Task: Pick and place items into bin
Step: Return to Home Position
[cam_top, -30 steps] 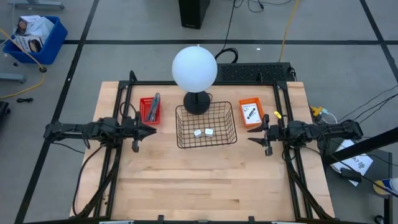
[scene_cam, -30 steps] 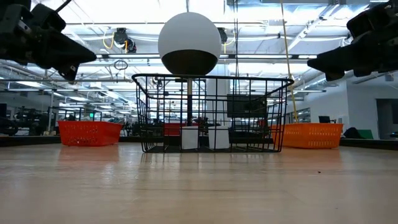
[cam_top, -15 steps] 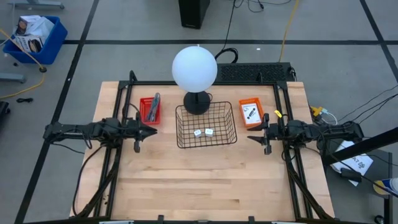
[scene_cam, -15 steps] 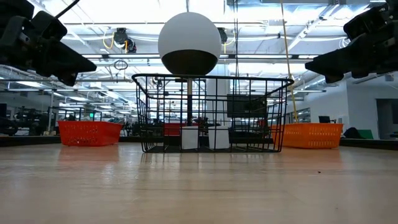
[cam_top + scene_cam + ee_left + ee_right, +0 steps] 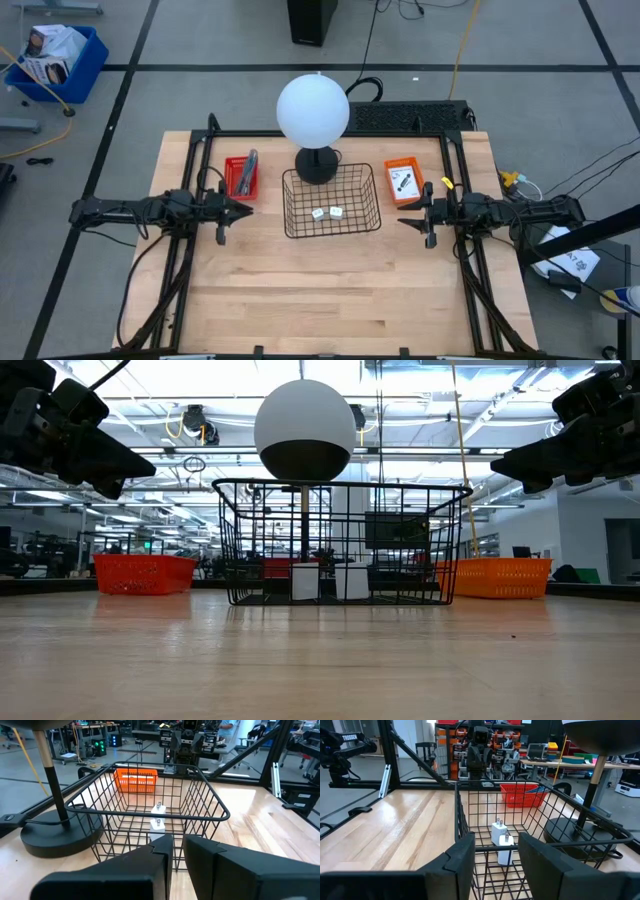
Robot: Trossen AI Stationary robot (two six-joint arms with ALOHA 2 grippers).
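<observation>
Two small white boxes [image 5: 337, 212] are lying inside a black wire basket [image 5: 331, 233]. The nearly closed left pincer [image 5: 247, 209] and wider, empty right pincer [image 5: 402, 221] are flanking it.

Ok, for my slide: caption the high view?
Wire basket holding two white cubes, flanked by left gripper and right gripper.

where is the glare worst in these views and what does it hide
Low view: ceiling lights glare behind everything, so the left gripper and right gripper are black silhouettes and the globe lamp is dark underneath. High view: even light on the table, the lamp the brightest spot. Wrist views: no strong glare on the wire basket.
</observation>
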